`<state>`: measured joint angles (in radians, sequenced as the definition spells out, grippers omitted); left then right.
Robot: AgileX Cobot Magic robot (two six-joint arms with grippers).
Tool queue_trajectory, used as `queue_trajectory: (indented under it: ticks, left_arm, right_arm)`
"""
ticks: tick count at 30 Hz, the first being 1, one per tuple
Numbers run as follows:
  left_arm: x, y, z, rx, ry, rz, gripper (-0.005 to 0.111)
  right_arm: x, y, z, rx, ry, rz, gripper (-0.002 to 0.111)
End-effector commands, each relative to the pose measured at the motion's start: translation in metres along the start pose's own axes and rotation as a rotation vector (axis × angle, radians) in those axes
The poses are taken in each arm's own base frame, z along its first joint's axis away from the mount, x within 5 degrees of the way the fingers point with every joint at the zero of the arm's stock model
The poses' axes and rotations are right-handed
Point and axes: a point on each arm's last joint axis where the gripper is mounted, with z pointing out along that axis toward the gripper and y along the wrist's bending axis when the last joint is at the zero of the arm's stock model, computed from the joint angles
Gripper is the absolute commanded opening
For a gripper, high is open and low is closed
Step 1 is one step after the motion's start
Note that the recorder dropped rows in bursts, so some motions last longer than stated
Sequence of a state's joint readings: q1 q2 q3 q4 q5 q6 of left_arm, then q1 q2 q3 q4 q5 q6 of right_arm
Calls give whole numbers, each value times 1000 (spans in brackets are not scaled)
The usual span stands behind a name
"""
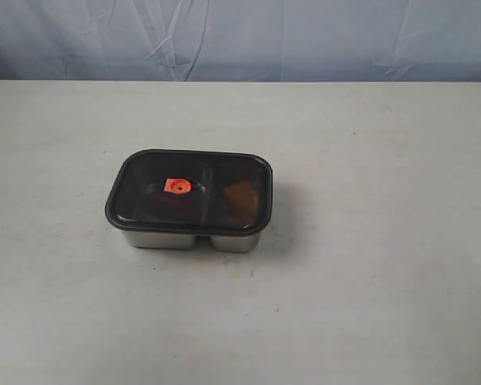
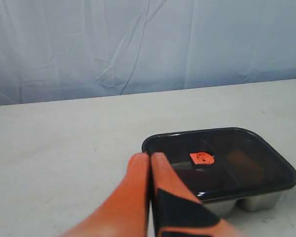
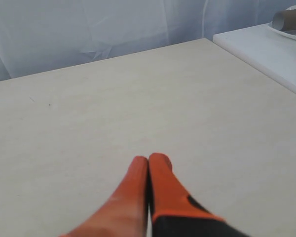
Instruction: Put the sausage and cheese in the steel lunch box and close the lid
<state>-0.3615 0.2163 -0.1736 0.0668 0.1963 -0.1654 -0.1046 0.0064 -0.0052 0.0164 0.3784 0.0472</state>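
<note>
The steel lunch box (image 1: 184, 239) sits mid-table with the dark tinted lid (image 1: 144, 180) lying flat on top, its orange valve (image 1: 177, 186) in the centre. Through the lid a reddish shape, likely the sausage (image 1: 162, 195), shows in the left compartment, and an orange-brown shape, likely the cheese (image 1: 240, 196), in the right one. In the left wrist view the lid (image 2: 251, 148) and box (image 2: 259, 201) lie just beyond my left gripper (image 2: 150, 157), which is shut and empty. My right gripper (image 3: 148, 160) is shut over bare table, away from the box. Neither gripper appears in the exterior view.
A wrinkled blue-grey cloth backdrop (image 1: 240, 36) hangs behind the table's far edge. In the right wrist view a white surface (image 3: 266, 49) adjoins the table (image 3: 113, 108), carrying a plate with a grey roll (image 3: 290, 20).
</note>
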Motion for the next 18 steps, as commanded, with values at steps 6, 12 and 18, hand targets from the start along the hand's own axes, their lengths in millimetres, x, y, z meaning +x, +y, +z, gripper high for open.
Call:
queue_trajectory:
  ticks: [6, 12, 18]
  left_arm:
    - [43, 6, -4, -19, -53, -37, 0]
    - [43, 9, -7, -89, -71, 3, 0]
    - [49, 14, -10, -170, -29, -31, 0]
  right_arm:
    - [1, 0, 0, 4, -11, 3, 0]
    - [1, 0, 0, 4, -11, 3, 0]
    - [0, 0, 0, 4, -15, 3, 0]
